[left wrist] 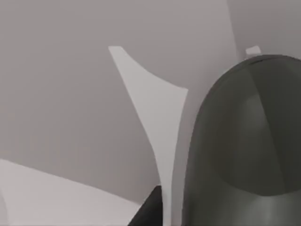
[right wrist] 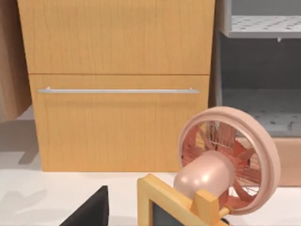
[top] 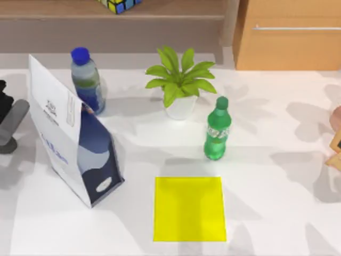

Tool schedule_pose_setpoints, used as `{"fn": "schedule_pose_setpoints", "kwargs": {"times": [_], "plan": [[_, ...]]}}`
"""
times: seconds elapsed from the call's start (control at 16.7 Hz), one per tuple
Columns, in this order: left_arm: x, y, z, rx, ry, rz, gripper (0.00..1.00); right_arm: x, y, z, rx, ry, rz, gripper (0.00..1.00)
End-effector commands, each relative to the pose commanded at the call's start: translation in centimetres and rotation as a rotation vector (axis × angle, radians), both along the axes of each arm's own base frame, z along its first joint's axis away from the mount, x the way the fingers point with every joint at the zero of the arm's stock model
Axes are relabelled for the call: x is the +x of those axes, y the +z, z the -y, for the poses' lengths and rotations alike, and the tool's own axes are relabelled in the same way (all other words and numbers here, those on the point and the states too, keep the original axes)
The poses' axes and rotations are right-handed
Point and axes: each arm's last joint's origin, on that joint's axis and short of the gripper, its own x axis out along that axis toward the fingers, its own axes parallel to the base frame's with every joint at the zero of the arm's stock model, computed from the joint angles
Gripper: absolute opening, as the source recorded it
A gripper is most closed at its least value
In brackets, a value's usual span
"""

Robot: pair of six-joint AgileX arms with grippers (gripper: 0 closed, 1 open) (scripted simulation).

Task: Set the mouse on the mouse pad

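Hovers at the table's left edge beside the white-and-blue bag (top: 74,141): left gripper (top: 9,133), mouse (left wrist: 244,150) looming right at its wrist camera, impossible to tell whether clamped or loose. Lies front centre, near the green bottle (top: 217,136): mouse pad (top: 189,209). Idles by the pink fan (right wrist: 225,160): right gripper (right wrist: 89,214), grip likewise unreadable.

Yellow mouse pad (top: 189,209) bare, open from above. Green bottle (top: 217,136) just behind its far-right corner; paper bag (top: 72,136) to its left. Right-side surface (top: 277,213) free.
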Motion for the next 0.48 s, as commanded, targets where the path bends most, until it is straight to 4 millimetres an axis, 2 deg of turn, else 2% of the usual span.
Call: {"fn": "schedule_pose_setpoints", "kwargs": {"times": [0.18,0.48], "plan": [[0.00,0.00,0.00,0.000,0.000,0.000,0.02,0.00,0.00,0.00,0.000,0.000,0.000,1.00],[0.00,0.00,0.00,0.000,0.000,0.000,0.00,0.00,0.00,0.00,0.000,0.000,0.000,1.00]]}}
